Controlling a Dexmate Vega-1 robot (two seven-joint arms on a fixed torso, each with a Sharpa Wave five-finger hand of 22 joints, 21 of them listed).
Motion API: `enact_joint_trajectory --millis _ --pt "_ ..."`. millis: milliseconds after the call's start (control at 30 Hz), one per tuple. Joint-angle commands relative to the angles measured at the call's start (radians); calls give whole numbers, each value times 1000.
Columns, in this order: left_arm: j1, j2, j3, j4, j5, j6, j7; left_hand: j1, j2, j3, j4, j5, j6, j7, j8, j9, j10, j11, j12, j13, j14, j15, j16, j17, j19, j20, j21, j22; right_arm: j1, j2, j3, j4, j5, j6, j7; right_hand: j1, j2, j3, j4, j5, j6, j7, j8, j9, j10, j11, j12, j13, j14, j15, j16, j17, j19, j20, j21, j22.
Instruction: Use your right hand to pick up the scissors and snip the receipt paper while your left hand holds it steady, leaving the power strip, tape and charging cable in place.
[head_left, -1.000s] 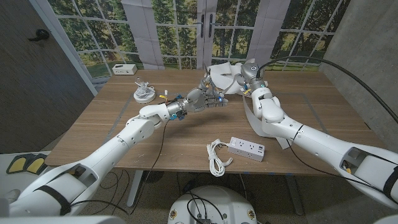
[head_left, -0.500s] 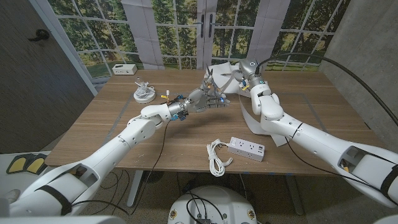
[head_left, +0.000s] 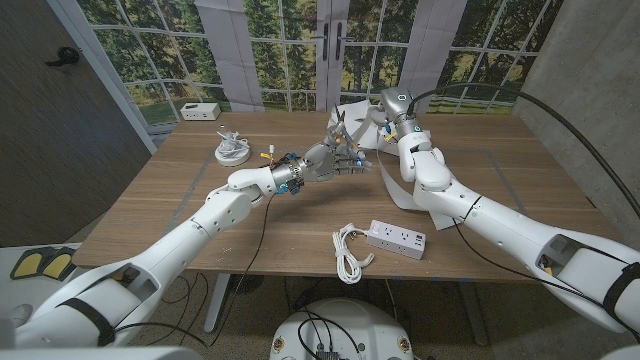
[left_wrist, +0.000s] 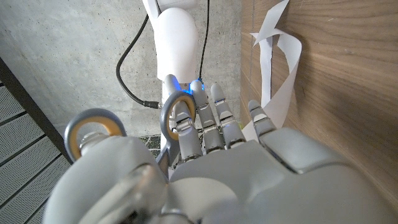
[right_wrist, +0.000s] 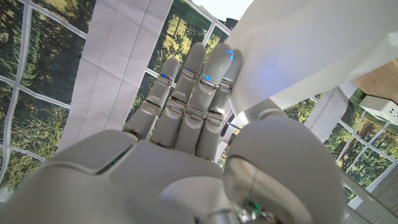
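Counter: the brown wooden counter carries everything; both arms are stretched toward its far middle.
Receipt: the long white curling strip of receipt paper trails from the hands down past the right forearm; its far end is crumpled beside the right hand. A tug could tear it rather than cut it.
Left hand: the left hand is seen curled around the grey-looped, orange-lined scissors; whether paper is also pinned by it cannot be told.
Right hand: the right hand is raised just beyond the left, fingers nearly straight in its wrist view; a grip cannot be told.
Risk: the scissors sit in the wrong hand, so a handover could drop them.
Power strip: the white power strip, nearer the robot than both hands, could be dragged by the trailing paper.
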Motion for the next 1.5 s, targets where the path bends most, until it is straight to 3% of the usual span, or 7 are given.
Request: enact_joint_trajectory --millis 33,400,867,1033,1500 --pt "1 -3 6 -2 -1 -1 -7 11 3 -4 6 -3 19 21 -5 -1 10 -8 -6 -7 -1 -4 -6 0 2 4 -3 1 19 36 -7 1 11 -13 -12 13 0 32 -18 17 8 4 9 7 8 -1 10 0 53 -81 7 8 8 0 5 0" --pt "3 -14 6 8 -10 -9 -20 12 2 -5 8 -4 18 21 -9 -2 11 -8 -10 -21 1 -4 -9 -1 0 4 -4 0 17 43 -10 -14 17 -21 -18 16 -7 36 -20 47 12 7 11 5 7 0 23 -1 64 -82 7 23 9 2 4 0" --pt "5 -17 4 12 -16 -13 -29 13 1 -5 11 -4 21 20 -11 1 11 -8 -5 -22 2 -6 -14 -2 -1 4 -4 0 -18 18 -1 -52 27 -2 -36 13 -10 36 -16 76 9 4 13 7 -3 -3 35 -3 72 -80 4 40 10 3 3 1" --pt "6 -17 3 8 -15 -16 -29 14 1 -5 12 -4 22 18 -11 2 10 -9 -4 -22 4 -6 -14 -2 -1 4 -5 0 -42 10 15 -58 42 30 -83 17 -2 29 -15 82 -13 -1 8 12 -27 -9 39 3 76 -81 8 57 9 2 3 2" --pt "12 -10 6 -12 -9 -19 -23 15 1 -5 14 -5 25 19 -13 2 11 -8 0 -24 4 -5 -18 -2 -1 4 -5 0 -49 9 14 -38 29 49 -107 24 20 4 -8 74 -60 -13 -2 27 -72 -20 40 5 48 -79 0 90 -8 -6 1 6"
